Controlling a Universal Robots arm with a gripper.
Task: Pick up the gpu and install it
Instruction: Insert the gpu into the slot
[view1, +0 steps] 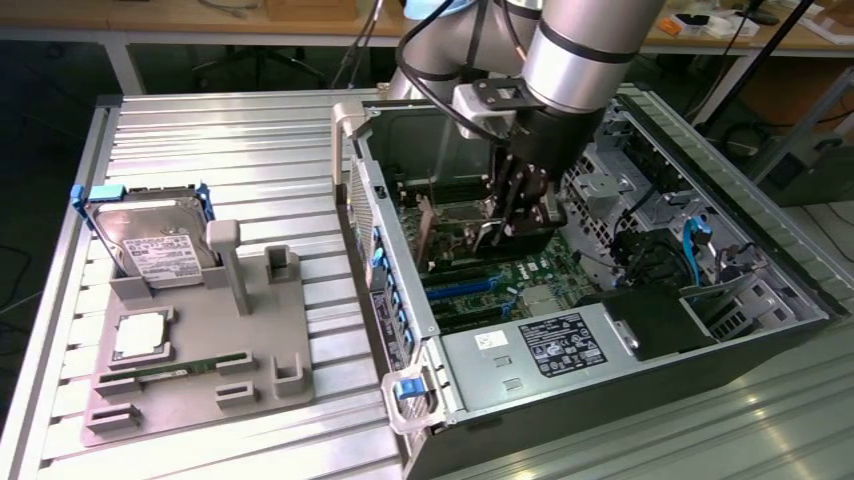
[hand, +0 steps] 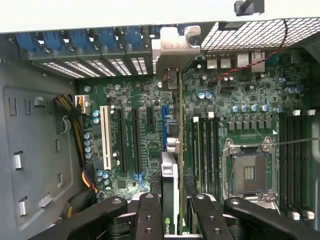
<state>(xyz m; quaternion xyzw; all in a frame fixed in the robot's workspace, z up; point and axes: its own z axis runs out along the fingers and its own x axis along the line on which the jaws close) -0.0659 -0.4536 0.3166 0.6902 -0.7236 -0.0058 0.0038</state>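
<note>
Exterior view: the black two-finger gripper (view1: 514, 218) is down inside the open black-and-silver computer case (view1: 601, 400), clamped on the flat rectangular gpu (view1: 501, 238), which has a black shroud and a silver end bracket. The card hangs on edge directly under the gripper, at its 6 o'clock, just above the green motherboard (view1: 514, 275). Its long axis runs roughly 9 to 3 o'clock, with the bracket end at 9 toward the case's rear wall. The grey plastic fixture (view1: 254, 345) sits on the ribbed metal tabletop (view1: 227, 140), well apart at about 8 o'clock from the gripper. It carries the silver hard drive in a blue frame (view1: 147, 245) and the slim green memory stick (view1: 180, 368).

Wrist view: the gripper (hand: 172, 205) has a finger on each side of the gpu (hand: 170, 172), closed narrow on the card's thickness, with the shroud side against one finger. The card is seen edge-on. It points straight away from the gripper to the rear slot openings, where its bracket sits at the wall. The long blue slot (hand: 165, 125) lies parallel to the card and just beside its edge line, so axis alignment looks close. I can't tell whether the edge connector is in the slot or just above it. My read is that it's at the insertion stage and the remaining offset is mostly vertical.
</note>
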